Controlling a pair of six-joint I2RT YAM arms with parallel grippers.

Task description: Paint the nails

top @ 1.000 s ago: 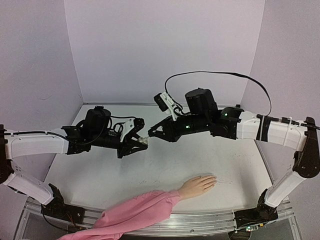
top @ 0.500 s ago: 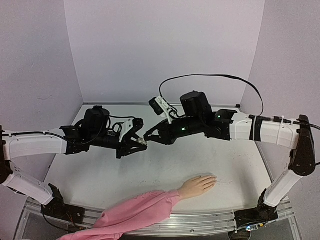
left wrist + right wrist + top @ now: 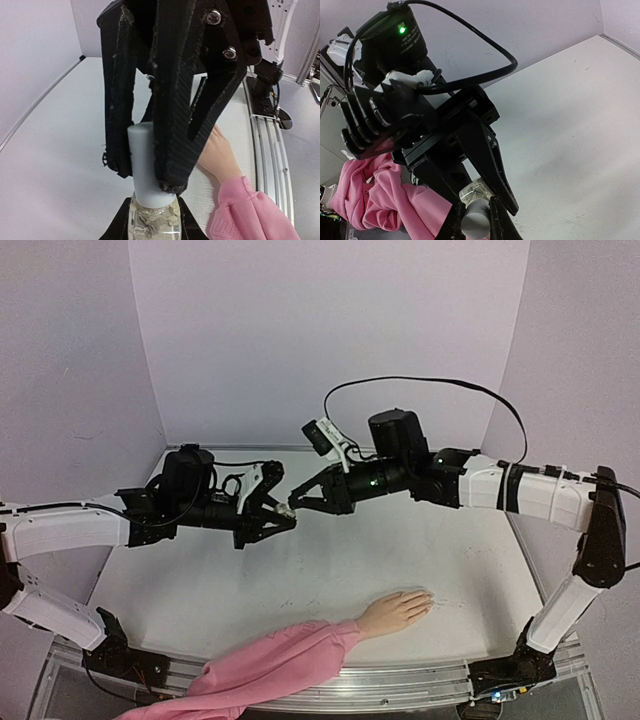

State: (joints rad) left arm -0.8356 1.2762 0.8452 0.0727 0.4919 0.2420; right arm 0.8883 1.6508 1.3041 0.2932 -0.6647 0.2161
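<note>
At the near edge of the table (image 3: 470, 560), the nails (image 3: 425, 601) tip a mannequin hand (image 3: 395, 612) whose fingers point right. We hold well apart, far and left of them: our left gripper (image 3: 284, 513) clamps the bottle (image 3: 154, 222), our right gripper (image 3: 298, 502) pinches its cap (image 3: 142, 165). We judge the right arm nearer.

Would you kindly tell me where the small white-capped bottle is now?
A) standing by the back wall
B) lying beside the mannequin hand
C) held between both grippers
C: the left gripper clamps the glass body of the bottle while the right gripper pinches its white cap, far from the mannequin hand.
</note>
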